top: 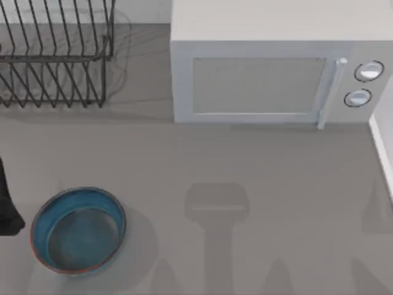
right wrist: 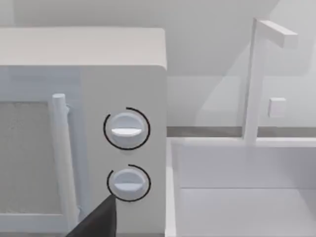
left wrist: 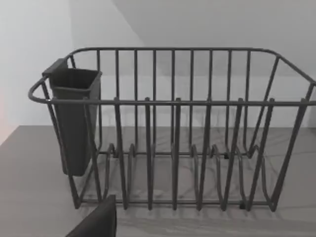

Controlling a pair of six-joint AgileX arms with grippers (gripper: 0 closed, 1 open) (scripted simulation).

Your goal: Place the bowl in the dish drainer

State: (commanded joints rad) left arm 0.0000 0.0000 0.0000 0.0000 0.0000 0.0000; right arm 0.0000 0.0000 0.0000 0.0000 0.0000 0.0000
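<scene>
Bowl (top: pixel 78 229) sat upright on the table (top: pixel 264 166), near-left corner in the top view, nothing in it. Blue outside, thin reddish-brown rim, greyish-blue inside. No jaws touched it.

Dish drainer (top: pixel 55 55) stood at the far left of the table, well apart from the bowl. It was black wire with rows of upright prongs. In the left wrist view the dish drainer (left wrist: pixel 173 128) was seen from the front, with no dishes between the prongs and a dark cutlery cup (left wrist: pixel 74 118) hung on one end of its rim.

White microwave (top: pixel 270 61) stood at far centre-right, just beside the drainer, door shut, handle and two round knobs (top: pixel 367 71) at its right side. The right wrist view faced the microwave (right wrist: pixel 79 59) knob side, with a white sink basin (right wrist: pixel 237 197) and tall tap (right wrist: pixel 256 79) beside it.

Left arm (top: pixel 7 209) was a dark shape at the top view's left edge, just beside the bowl and not on it. A dark sliver of the left gripper (left wrist: pixel 96 223) showed in the left wrist view; could not tell if its jaws were open or closed. Same for the right gripper (right wrist: pixel 96 222): a dark sliver in front of the microwave, jaws state could not be told
</scene>
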